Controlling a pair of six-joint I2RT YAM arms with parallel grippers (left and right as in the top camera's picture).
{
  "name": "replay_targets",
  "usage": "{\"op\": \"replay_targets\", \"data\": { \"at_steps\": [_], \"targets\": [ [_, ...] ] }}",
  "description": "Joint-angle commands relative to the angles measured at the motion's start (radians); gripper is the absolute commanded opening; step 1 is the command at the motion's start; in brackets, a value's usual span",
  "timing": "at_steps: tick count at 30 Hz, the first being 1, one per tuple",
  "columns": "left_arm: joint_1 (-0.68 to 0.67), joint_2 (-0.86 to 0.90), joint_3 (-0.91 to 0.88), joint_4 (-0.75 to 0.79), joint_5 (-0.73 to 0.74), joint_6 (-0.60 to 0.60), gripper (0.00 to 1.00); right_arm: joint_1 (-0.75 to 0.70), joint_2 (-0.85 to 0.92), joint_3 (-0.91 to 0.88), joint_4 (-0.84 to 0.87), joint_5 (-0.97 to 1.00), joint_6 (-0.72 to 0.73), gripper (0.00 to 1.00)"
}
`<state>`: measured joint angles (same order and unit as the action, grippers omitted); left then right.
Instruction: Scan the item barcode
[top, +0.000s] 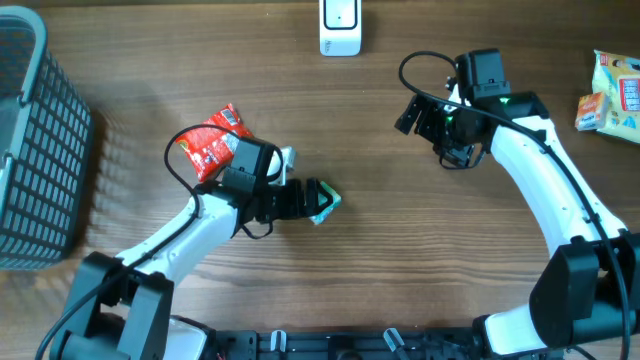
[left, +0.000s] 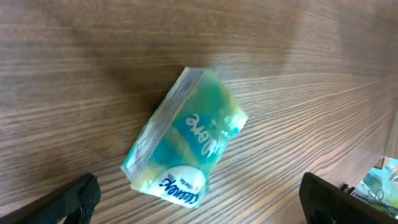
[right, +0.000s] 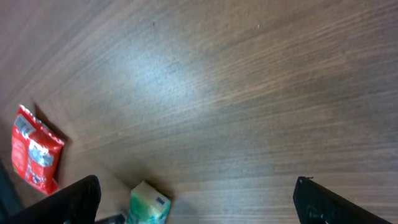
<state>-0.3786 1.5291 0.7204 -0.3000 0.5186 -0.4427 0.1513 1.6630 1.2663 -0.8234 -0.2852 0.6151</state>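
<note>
A teal Kleenex tissue pack (left: 186, 140) lies tilted on the wooden table, just ahead of my left gripper (left: 199, 211). That gripper is open, its black fingers (left: 74, 200) wide apart at either side, touching nothing. From overhead the pack (top: 328, 200) sits at the tip of the left gripper (top: 312, 198). My right gripper (top: 418, 115) hovers open at the upper right of centre, empty. In the right wrist view the pack (right: 149, 205) shows low between the open fingers (right: 336, 202). A white scanner (top: 340, 26) stands at the table's far edge.
A red snack packet (top: 210, 145) lies behind the left wrist, also visible as the red packet (right: 34, 155). A grey mesh basket (top: 35, 150) fills the left side. Yellow packets (top: 612, 90) lie at the far right.
</note>
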Motion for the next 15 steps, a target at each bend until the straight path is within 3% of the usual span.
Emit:
{"op": "replay_targets", "data": {
  "at_steps": [1, 6, 11, 15],
  "targets": [
    [0.017, -0.067, 0.079, -0.008, 0.015, 0.012, 1.00, 0.032, 0.034, 0.001, -0.015, -0.029, -0.040, 1.00],
    [0.077, -0.181, 0.105, -0.031, -0.009, -0.006, 1.00, 0.092, 0.063, 0.001, -0.010, -0.032, -0.111, 1.00],
    [0.175, -0.299, 0.105, -0.165, -0.224, -0.144, 1.00, 0.186, 0.098, 0.001, 0.028, -0.039, -0.117, 1.00],
    [0.231, -0.340, 0.105, -0.277, -0.347, -0.172, 1.00, 0.274, 0.132, 0.001, 0.098, -0.038, -0.125, 0.99]
  ]
}}
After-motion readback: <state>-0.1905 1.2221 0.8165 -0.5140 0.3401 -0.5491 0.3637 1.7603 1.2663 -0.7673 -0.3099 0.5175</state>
